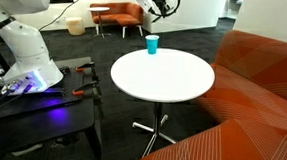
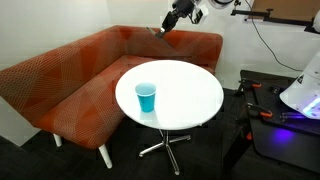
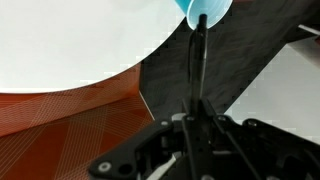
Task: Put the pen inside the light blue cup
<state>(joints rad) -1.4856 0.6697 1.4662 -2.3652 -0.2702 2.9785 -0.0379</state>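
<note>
One gripper (image 3: pixel 197 128), jaws clenched on the pen (image 3: pixel 200 60), hangs high beyond the round white table (image 1: pixel 173 87), the pen's long axis pointing toward the light blue cup (image 3: pixel 205 10) standing near the table's edge.

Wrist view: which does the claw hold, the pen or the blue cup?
The pen, the thin dark stick pinched in the shut gripper. The light blue cup stands free on the white table.
</note>
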